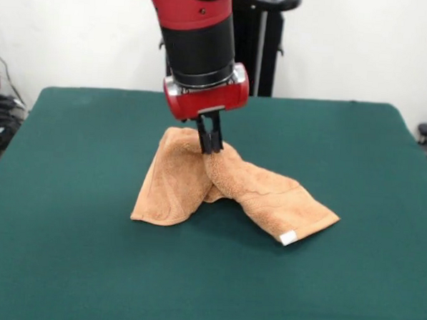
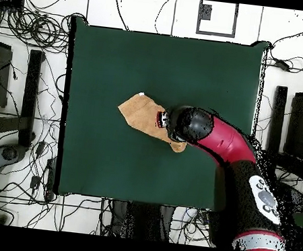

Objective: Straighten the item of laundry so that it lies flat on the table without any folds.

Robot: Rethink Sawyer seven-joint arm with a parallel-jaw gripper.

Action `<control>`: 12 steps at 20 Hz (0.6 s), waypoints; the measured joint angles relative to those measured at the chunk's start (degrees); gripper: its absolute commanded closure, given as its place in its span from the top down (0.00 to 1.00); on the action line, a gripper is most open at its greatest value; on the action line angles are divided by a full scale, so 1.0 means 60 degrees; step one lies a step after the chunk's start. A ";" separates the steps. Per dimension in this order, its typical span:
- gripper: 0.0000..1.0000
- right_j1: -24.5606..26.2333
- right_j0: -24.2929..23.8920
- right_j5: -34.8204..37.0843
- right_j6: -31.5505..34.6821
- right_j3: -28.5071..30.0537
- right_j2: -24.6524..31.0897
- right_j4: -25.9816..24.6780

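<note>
The item of laundry (image 1: 198, 184) is an orange-tan towel, bunched into an upside-down V on the green table (image 1: 64, 267). One flap runs down to the left, the other to the right, ending in a small white tag (image 1: 288, 238). My gripper (image 1: 210, 147) comes straight down onto the peak of the fold, its black fingers shut on the cloth there. From overhead, the towel (image 2: 140, 114) lies left of centre on the table (image 2: 114, 59), and the arm's wrist covers its right part and hides the fingers.
The table's far edge and a black stand (image 1: 266, 41) lie behind the arm. Cables (image 2: 30, 22) and equipment crowd the floor around the table in the overhead view.
</note>
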 measured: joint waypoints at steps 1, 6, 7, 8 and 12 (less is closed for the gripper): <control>0.00 0.0037 -0.0005 0.0015 0.0000 -0.0053 0.0012 0.0000; 0.00 0.0268 -0.0064 0.0057 0.0000 -0.0316 0.0130 -0.0002; 0.00 0.0285 -0.0081 0.0057 0.0000 -0.0320 0.0157 -0.0002; 0.00 0.0302 -0.0110 0.0057 0.0000 -0.0318 0.0206 -0.0004; 1.00 0.0351 -0.0367 0.0057 0.0000 -0.0311 0.0661 -0.0036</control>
